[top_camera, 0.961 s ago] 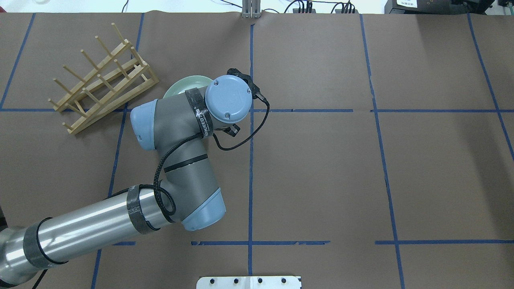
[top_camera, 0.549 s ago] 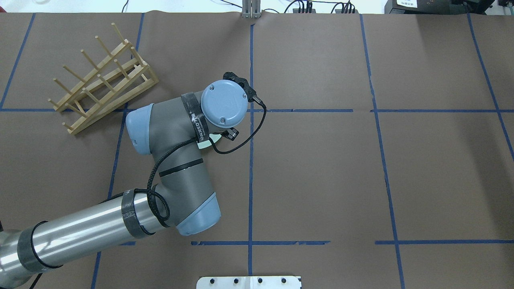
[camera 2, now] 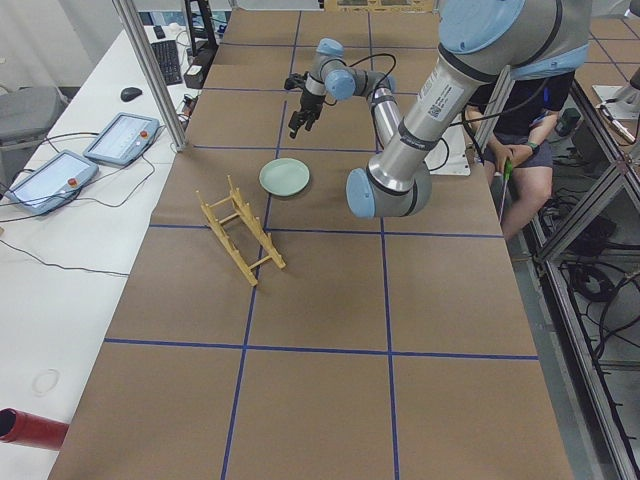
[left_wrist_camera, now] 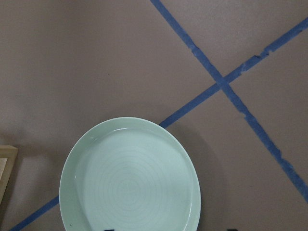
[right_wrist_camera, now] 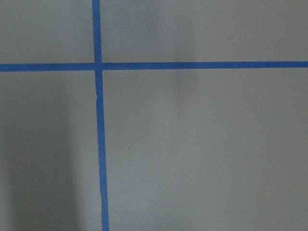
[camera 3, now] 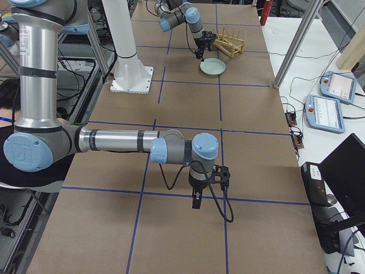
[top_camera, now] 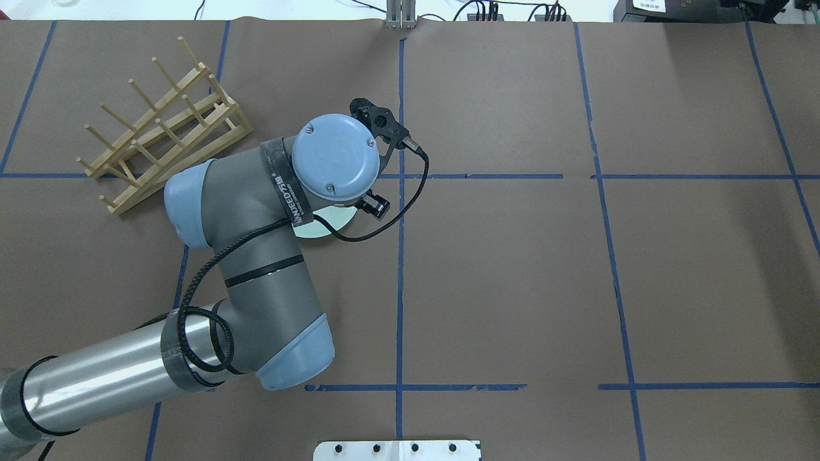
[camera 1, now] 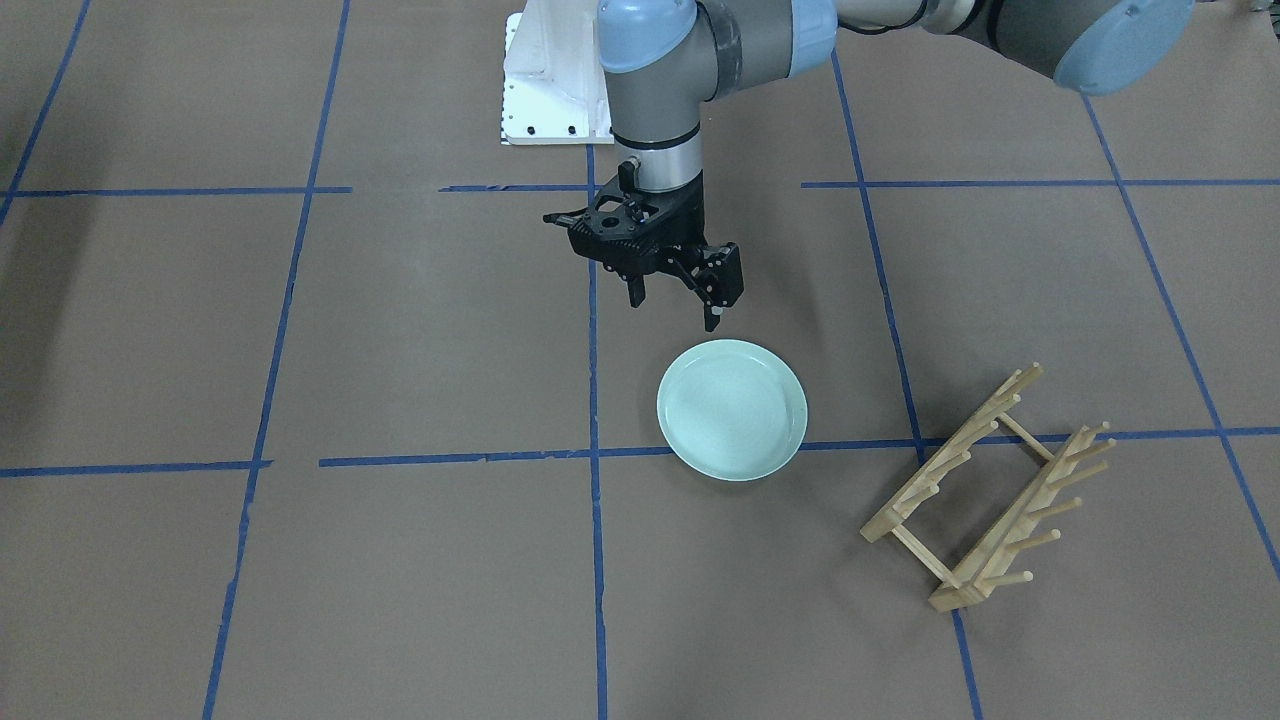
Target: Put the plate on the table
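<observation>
The pale mint-green plate (camera 1: 732,410) lies flat on the brown table (camera 1: 400,330), over a blue tape line. My left gripper (camera 1: 673,312) hangs open and empty above the table, on the robot's side of the plate and clear of it. In the overhead view my wrist hides most of the plate (top_camera: 328,225). The left wrist view looks straight down on the plate (left_wrist_camera: 130,178). The plate also shows in the side views (camera 2: 284,177) (camera 3: 212,67). My right gripper (camera 3: 197,200) hovers over bare table far from the plate; it is open.
An empty wooden peg rack (camera 1: 990,490) (top_camera: 166,121) stands on the table on my left of the plate. The white robot base (camera 1: 550,90) is at the table's near edge. Blue tape lines (right_wrist_camera: 98,144) cross below the right wrist.
The plate showed beyond my left wrist one second ago; now only a sliver shows on its near side. The left wrist has shifted left in the overhead view and looks larger.
</observation>
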`<act>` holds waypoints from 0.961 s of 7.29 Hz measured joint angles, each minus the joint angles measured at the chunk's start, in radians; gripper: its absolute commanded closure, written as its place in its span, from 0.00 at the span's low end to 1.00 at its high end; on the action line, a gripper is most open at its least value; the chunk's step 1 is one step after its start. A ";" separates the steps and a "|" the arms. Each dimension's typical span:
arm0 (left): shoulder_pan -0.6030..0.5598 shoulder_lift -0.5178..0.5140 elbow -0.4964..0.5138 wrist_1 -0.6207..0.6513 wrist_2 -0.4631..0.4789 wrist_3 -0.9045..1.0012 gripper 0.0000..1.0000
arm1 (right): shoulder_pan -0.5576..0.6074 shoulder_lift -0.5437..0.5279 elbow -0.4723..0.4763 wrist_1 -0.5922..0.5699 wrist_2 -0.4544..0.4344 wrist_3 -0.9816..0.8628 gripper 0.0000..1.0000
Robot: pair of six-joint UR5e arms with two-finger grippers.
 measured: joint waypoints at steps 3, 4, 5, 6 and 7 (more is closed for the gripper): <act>-0.211 0.060 -0.057 -0.096 -0.164 -0.082 0.00 | 0.000 0.000 0.000 0.000 0.000 0.000 0.00; -0.336 0.126 -0.056 -0.172 -0.309 -0.062 0.00 | 0.000 0.000 0.000 0.000 0.000 0.000 0.00; -0.457 0.196 -0.052 -0.228 -0.461 0.009 0.00 | 0.000 0.000 0.000 0.000 0.000 0.000 0.00; -0.560 0.260 -0.044 -0.254 -0.563 0.121 0.00 | 0.000 0.000 0.000 0.000 0.000 0.000 0.00; -0.656 0.323 -0.023 -0.266 -0.612 0.237 0.00 | 0.000 0.000 0.000 0.000 0.000 0.000 0.00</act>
